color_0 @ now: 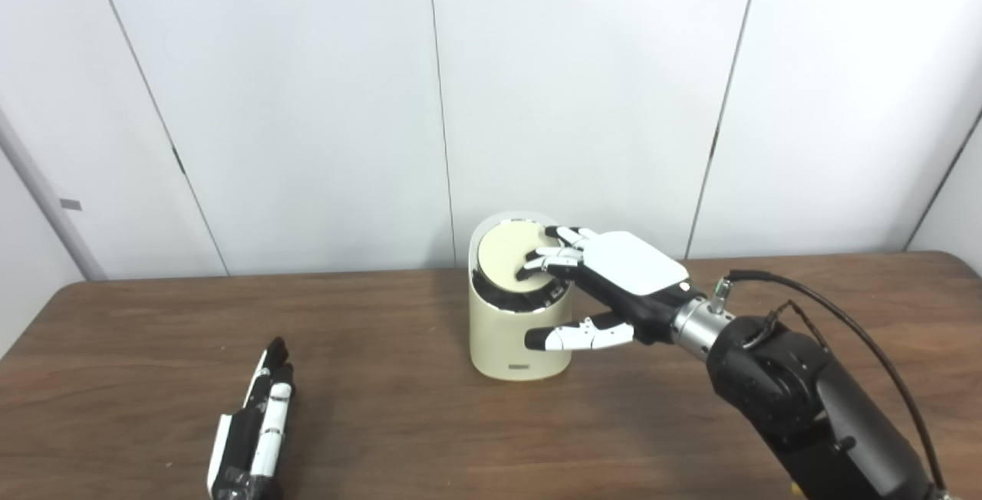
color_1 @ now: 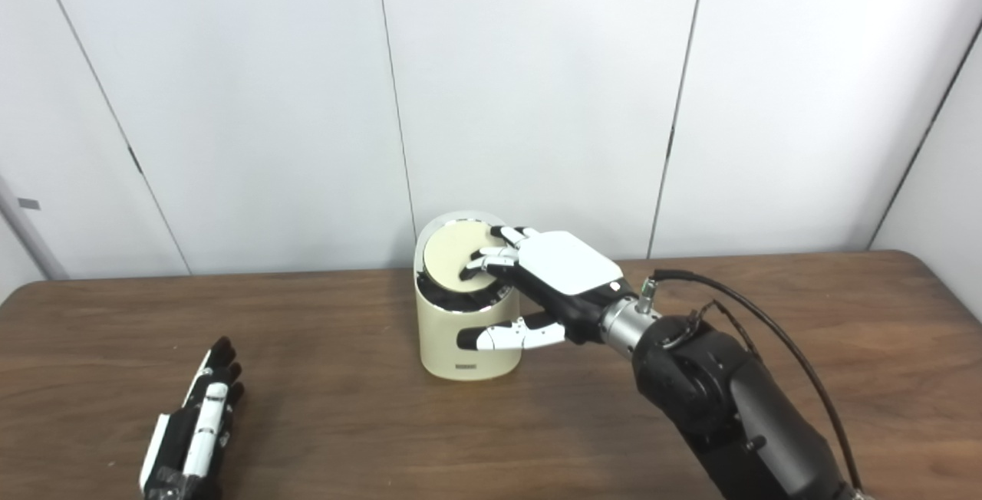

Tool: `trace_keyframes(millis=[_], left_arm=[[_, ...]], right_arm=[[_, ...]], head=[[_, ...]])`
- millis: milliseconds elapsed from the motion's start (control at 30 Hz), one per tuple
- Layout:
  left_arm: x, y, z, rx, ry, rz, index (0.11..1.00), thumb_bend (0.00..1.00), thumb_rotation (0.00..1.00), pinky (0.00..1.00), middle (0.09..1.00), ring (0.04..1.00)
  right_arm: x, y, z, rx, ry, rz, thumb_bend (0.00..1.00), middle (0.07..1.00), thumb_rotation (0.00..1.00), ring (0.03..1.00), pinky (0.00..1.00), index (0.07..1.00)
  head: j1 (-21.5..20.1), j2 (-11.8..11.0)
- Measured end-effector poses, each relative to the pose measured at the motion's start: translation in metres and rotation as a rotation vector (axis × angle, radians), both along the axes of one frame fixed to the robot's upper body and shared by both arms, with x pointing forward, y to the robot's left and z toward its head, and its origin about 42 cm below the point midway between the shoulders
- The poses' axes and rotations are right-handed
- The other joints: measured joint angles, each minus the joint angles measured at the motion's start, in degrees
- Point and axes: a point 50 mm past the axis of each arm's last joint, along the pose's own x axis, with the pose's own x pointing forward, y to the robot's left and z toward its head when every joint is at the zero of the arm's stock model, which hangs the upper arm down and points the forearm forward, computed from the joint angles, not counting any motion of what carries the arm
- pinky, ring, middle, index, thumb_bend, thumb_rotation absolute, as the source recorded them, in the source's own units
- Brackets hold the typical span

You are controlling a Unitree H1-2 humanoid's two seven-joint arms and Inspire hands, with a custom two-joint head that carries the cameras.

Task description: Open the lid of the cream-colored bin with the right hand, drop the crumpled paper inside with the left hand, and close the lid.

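The cream-colored bin (color_0: pixel 515 339) stands on the brown table, center back. Its round lid (color_0: pixel 502 256) is tilted, with a glossy black band along the front rim. My right hand (color_0: pixel 614 277) reaches in from the right; its fingers (color_0: pixel 548 258) rest on the lid's right side and the thumb stretches across the bin's front wall. It grips nothing. My left hand (color_0: pixel 257 427) hovers over the table at the lower left, fingers straight, empty. No crumpled paper is in view.
The wooden table (color_0: pixel 399 423) spans the view, with white wall panels right behind the bin. A black cable (color_0: pixel 844 316) loops off my right forearm above the table's right side.
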Motion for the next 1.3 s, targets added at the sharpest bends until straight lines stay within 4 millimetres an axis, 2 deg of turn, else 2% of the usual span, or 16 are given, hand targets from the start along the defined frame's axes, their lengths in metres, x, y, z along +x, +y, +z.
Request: trace_keyframes(millis=[1300], left_arm=[[-0.0029,-0.0005,-0.0006,-0.028,-0.001,0.003,1.000,0.39,0.77,1.00,1.000,1.000]], right_arm=[[-0.0035,0.0025,-0.0080,-0.036,-0.007,0.001,0.58,0.891,1.00,1.000,1.00,0.830]], head=[[0.2,1.1]])
